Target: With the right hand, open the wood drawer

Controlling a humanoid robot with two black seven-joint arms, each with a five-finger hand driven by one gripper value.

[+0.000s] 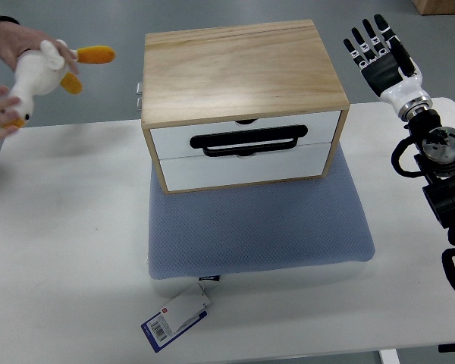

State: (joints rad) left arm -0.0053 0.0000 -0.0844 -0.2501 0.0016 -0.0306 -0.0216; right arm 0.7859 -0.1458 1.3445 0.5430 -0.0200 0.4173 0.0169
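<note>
barcode tag (176, 318) at lower frame; wood drawer (244, 143) shut at centre; right hand (381, 53) upper right, fingers spread, empty.

Person's hands (7, 76) cut off left.

A single top view looks steeply down from the robot's side onto a white counter (68, 227), facing away from the robot toward grey floor beyond the far edge. The wooden drawer box (243, 102) sits near the frame's centre, its white fronts turned toward the camera. The view stands fairly near: the counter runs out of frame left of the box and on its near side. No second view exists.
</note>
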